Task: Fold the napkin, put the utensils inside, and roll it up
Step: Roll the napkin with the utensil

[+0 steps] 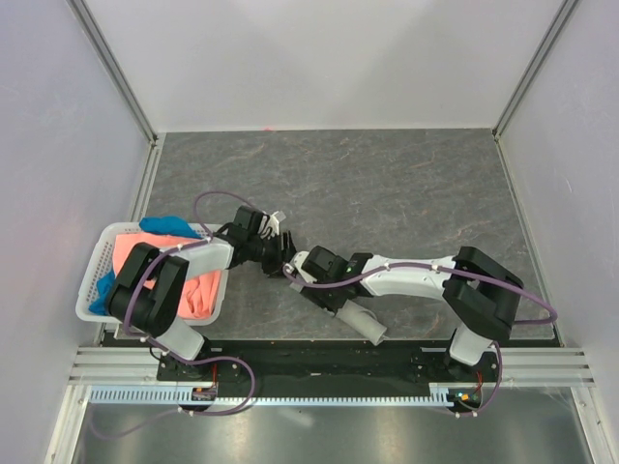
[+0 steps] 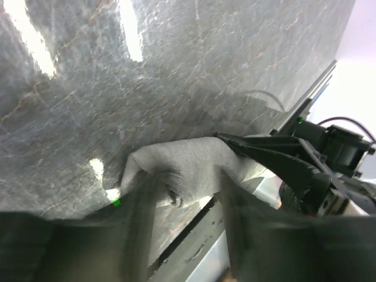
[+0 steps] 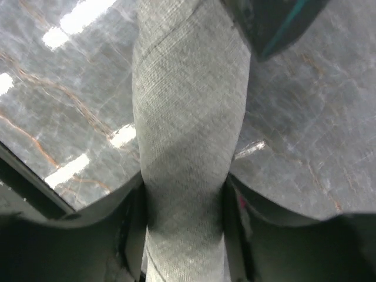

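Overhead only: my two arms meet at the near middle of the table (image 1: 387, 184). Under my right forearm one end of the napkin (image 1: 362, 319) sticks out toward the near edge as a grey tube.
Overhead, far left: a white slotted basket (image 1: 92, 280) holds a coral-orange cloth (image 1: 198, 290) and a blue cloth (image 1: 164, 224), well apart from the roll.
Right wrist only: the roll runs lengthwise between the fingers of my right gripper (image 3: 183, 185). Both fingers press its sides, and the cloth is pinched narrower there than it is farther out.
Left wrist only: the other end of the roll lies on the stone, with my right arm's black fingers coming in from the right.
Left gripper (image 2: 187, 176): it is about half open and still opening. The cloth lies beyond the tips, and the gap between the blurred fingers is empty.
Napkin, material: light grey woven fabric with a fine grid of threads. One overlapping edge winds diagonally around the roll.
Napkin, shape: a firm cylinder at my right fingers, and a looser, crumpled, rounded flap at my left.
Table, surface: dark grey and stone-like, with pale and rusty veins and bright glare patches in both wrist views.
Walls: plain white panels with metal corner posts.
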Controlling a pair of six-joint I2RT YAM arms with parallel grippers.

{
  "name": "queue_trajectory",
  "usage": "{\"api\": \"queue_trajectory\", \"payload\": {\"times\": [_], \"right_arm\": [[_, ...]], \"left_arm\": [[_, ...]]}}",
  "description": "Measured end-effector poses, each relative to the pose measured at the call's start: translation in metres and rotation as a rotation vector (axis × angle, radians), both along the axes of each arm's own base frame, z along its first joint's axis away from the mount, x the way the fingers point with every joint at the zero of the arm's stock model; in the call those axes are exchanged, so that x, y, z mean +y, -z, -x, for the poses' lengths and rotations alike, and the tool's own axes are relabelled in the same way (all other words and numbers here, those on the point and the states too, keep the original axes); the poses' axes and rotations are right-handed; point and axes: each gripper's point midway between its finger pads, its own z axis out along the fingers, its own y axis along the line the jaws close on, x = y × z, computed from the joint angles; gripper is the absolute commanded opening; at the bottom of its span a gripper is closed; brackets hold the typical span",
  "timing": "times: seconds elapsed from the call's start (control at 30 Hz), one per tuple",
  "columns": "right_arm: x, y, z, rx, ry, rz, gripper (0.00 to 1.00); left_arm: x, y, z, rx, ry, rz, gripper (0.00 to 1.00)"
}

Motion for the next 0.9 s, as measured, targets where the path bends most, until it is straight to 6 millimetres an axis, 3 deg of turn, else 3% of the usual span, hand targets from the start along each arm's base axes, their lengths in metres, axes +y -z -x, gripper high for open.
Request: {"api": "queue_trajectory", "payload": {"times": [0.07,0.17,0.4,0.57,0.73,0.9], "right_arm": [[-0.002,0.0,-0.003,0.009,0.032,-0.003,0.48],[-0.005,0.0,-0.009,0.028,0.095,-0.015,0.45],[-0.02,0.0,-0.033,0.063,0.279,-0.042,0.43],[-0.042,0.0,-0.062,0.068,0.425,-0.049,0.43],[-0.065,0.0,-0.11,0.063,0.567,-0.043,0.43],[-0.095,0.0,-0.171,0.052,0.688,-0.049,0.44]], "left_arm": [[0.003,-0.003,-0.007,-0.01,-0.012,-0.014,0.77],[0.011,-0.013,-0.019,-0.036,-0.043,-0.028,0.86],[0.019,-0.057,-0.04,-0.154,-0.078,-0.014,0.88],[0.012,-0.094,-0.058,-0.244,-0.062,0.011,0.88],[0.007,-0.127,-0.073,-0.337,-0.049,0.036,0.89],[0.008,-0.143,-0.072,-0.379,-0.037,0.039,0.89]]}}
